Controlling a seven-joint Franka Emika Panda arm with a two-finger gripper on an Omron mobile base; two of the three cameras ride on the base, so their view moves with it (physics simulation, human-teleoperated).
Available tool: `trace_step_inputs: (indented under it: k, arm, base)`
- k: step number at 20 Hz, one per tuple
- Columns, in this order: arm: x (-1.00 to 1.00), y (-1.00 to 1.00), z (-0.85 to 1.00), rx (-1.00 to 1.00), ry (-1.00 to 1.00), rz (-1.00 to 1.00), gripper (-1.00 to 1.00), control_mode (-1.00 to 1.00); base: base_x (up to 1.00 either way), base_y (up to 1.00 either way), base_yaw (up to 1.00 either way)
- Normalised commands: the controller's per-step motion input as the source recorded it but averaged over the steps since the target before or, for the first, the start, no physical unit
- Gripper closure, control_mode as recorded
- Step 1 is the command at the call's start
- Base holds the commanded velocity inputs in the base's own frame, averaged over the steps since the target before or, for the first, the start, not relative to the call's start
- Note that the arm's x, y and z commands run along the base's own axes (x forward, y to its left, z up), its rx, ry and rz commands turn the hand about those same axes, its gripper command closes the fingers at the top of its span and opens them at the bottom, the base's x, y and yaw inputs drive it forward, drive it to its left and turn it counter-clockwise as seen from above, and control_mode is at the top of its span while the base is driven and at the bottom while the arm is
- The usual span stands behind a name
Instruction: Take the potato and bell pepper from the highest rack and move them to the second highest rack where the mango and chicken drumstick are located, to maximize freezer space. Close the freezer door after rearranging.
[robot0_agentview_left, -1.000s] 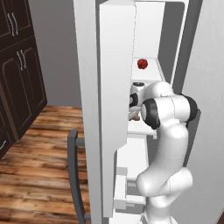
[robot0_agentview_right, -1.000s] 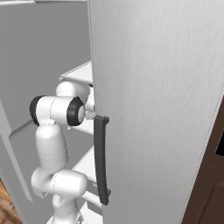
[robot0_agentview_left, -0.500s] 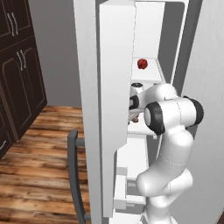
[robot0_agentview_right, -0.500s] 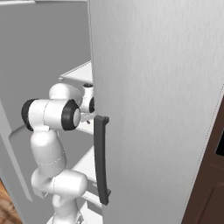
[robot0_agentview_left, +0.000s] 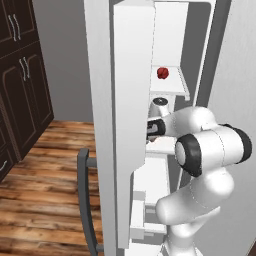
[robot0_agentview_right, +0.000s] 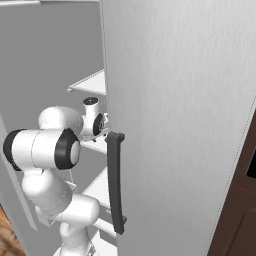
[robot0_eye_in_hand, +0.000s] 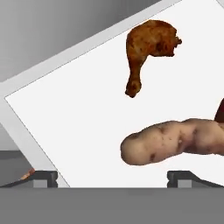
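Observation:
In the hand view my gripper (robot0_eye_in_hand: 111, 177) is open, its two fingertips (robot0_eye_in_hand: 41, 177) wide apart and low over the white second rack (robot0_eye_in_hand: 78, 122). The potato (robot0_eye_in_hand: 170, 142) lies free on that rack just ahead of the right fingertip, with nothing gripping it. The brown chicken drumstick (robot0_eye_in_hand: 146, 50) lies farther back on the same rack. A dark red sliver at the right edge cannot be identified. The red bell pepper (robot0_agentview_left: 162, 73) sits on the highest rack (robot0_agentview_left: 172, 90) of the freezer (robot0_agentview_left: 200, 30). My wrist (robot0_agentview_left: 156, 128) reaches in below it, behind the open freezer door (robot0_agentview_left: 130, 125).
The open door's grey bar handle (robot0_agentview_left: 85, 200) stands at the lower left over the wood floor (robot0_agentview_left: 45, 170). Dark brown cabinets (robot0_agentview_left: 20, 75) line the left. In the right base view a closed white door panel (robot0_agentview_right: 190, 100) with a dark handle (robot0_agentview_right: 116, 185) stands beside my arm.
The jaws have gone from partly closed to wide open. The arm's elbow has shifted slightly outward while the hand stays inside at the second rack.

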Motion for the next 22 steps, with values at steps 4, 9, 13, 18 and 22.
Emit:
trace_step_inputs:
  k: [4,9,13,18,22]
  arm:
    - [-0.58,0.04,0.24,0.0,-0.61,-0.03,-1.0,-1.0]
    - [-0.92,0.03,0.38,0.04,-0.36,-0.12,-1.0,-1.0]
    - [-0.63,0.0,0.98,0.24,0.0,-0.35,-1.0,-1.0]
    - [-0.5,0.0,1.0,0.35,0.0,-0.39,-1.0,-1.0]
    - [-0.57,0.0,1.0,0.35,0.05,-0.32,-1.0,-1.0]
  base:
    - [0.0,0.0,0.0]
    - [0.0,0.0,0.0]
    - [0.0,0.0,0.0]
    - [0.0,0.0,0.0]
    - [0.0,0.0,0.0]
